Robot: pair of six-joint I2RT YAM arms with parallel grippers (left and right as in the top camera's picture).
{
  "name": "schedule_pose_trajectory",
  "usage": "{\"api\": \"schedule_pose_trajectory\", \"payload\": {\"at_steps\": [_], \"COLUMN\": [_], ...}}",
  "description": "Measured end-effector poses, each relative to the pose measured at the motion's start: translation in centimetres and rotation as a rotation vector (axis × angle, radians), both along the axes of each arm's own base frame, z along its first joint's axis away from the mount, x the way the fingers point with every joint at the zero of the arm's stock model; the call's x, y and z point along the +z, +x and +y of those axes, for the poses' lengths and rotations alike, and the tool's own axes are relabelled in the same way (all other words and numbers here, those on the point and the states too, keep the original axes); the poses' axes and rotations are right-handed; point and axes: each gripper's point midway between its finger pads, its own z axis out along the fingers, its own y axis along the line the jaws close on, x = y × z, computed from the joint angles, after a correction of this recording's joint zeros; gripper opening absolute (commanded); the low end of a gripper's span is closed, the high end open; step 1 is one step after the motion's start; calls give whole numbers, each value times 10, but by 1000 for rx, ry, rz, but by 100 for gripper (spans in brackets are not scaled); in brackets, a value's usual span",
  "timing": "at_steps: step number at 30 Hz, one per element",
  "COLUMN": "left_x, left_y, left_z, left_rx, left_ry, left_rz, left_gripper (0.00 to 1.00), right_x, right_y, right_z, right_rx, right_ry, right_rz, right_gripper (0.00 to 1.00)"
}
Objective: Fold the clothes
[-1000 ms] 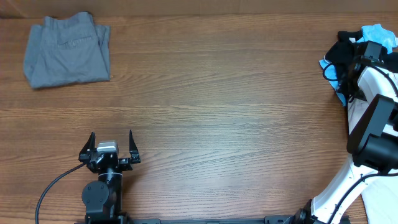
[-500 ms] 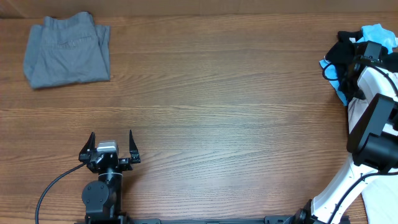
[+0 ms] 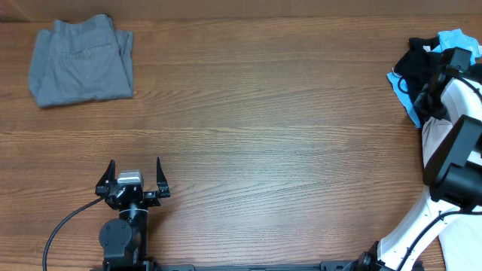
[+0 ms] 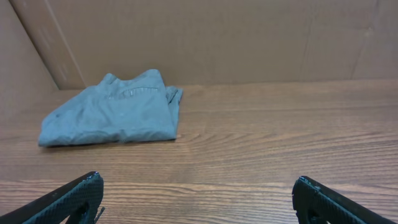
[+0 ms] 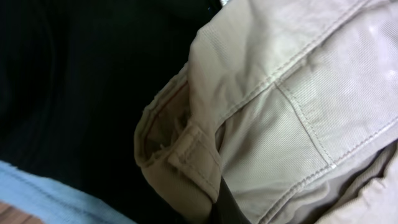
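My right fingers point(image 5: 227, 208), pressed together, pinched khaki shorts point(image 5: 280, 99) fold at worktop's point(image 3: 263, 113) right edge; left fingers point(image 4: 71, 198) stood spread, well apart from it; right arm point(image 3: 452, 154) nearer.

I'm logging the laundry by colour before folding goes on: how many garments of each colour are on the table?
Grey shorts: 1
Black garment: 1
Light-blue garment: 1
Beige shorts: 1
Total: 4
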Motion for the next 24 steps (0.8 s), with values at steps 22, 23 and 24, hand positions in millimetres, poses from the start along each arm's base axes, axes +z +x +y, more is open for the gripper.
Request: {"api": "schedule_pose_trajectory", "payload": {"at_steps": [22, 23, 24], "left_x": [0, 0, 0], "left_y": [0, 0, 0], "left_z": [0, 0, 0], "left_rx": [0, 0, 0], "left_ry": [0, 0, 0], "left_rz": [0, 0, 0], "left_gripper": [100, 100, 100], "right_x": [52, 52, 52], "right_y": [36, 40, 44], "right_z": [60, 70, 79], "right_rx": [147, 169, 188], "right_ry": [169, 170, 171], "right_rz": [-200, -199, -198], "right_gripper": [4, 4, 4]}}
